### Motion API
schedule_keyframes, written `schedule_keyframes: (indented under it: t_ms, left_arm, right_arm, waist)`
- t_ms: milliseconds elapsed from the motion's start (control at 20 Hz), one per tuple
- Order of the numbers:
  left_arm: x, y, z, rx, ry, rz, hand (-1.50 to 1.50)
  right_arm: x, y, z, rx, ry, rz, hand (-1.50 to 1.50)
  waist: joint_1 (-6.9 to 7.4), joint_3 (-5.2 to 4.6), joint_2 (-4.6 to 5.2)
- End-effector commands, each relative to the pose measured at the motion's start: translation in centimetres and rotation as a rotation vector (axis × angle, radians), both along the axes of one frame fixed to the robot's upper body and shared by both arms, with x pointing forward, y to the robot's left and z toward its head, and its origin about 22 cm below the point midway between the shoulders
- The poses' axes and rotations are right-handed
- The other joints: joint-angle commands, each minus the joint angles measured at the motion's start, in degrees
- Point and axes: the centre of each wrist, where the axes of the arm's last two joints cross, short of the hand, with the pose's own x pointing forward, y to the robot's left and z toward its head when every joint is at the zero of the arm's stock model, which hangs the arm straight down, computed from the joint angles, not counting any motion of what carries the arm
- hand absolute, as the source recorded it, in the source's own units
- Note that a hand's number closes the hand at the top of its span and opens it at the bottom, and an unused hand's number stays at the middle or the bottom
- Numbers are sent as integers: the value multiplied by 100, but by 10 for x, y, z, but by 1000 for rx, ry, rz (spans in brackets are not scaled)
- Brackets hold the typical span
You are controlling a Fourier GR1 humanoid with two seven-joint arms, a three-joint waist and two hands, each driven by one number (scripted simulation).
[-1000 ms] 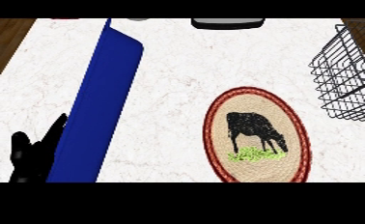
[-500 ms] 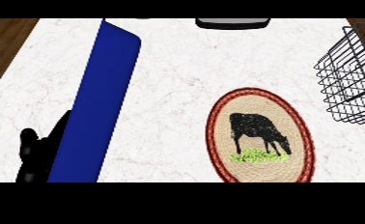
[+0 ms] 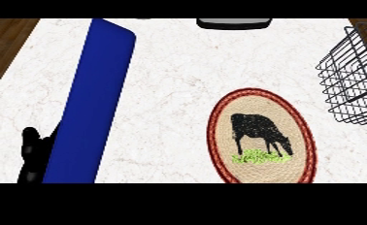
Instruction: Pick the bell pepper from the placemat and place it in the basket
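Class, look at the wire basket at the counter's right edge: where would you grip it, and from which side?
Probably the wire basket's top rim on the wall facing the placemat, approached from the left. The open mesh and thin rim wire let fingers hook round; its far side lies out of view.

Open counter between blue board and wire basket.

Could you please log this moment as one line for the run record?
bell pepper: not visible | oval placemat: bare, cow print | wire basket: right edge | left hand: lower left, beside blue board | right hand: out of view
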Motion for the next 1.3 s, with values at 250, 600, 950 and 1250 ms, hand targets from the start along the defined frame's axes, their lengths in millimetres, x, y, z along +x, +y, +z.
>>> schedule_keyframes:
  t_ms: [250, 600, 950, 1250]
  left_arm:
    - [12, -15, -13, -60, 87, -22, 0]
    - [-16, -21, -38, -77, 77, -10, 0]
    - [3, -28, -27, -53, 101, -11, 0]
    - [-9, -8, -31, -75, 97, -28, 0]
  right_arm:
    - [18, -40, -40, 44, -10, -19, 150]
    - [-1, -72, -43, -232, 170, -106, -150]
    - [-13, -97, -43, -233, 62, -117, -150]
    - [-17, -116, -51, -117, -29, -184, -150]
  waist:
    - [-9, -102, 89]
    - [7, -107, 88]
    - [-65, -103, 66]
    - [-25, -104, 75]
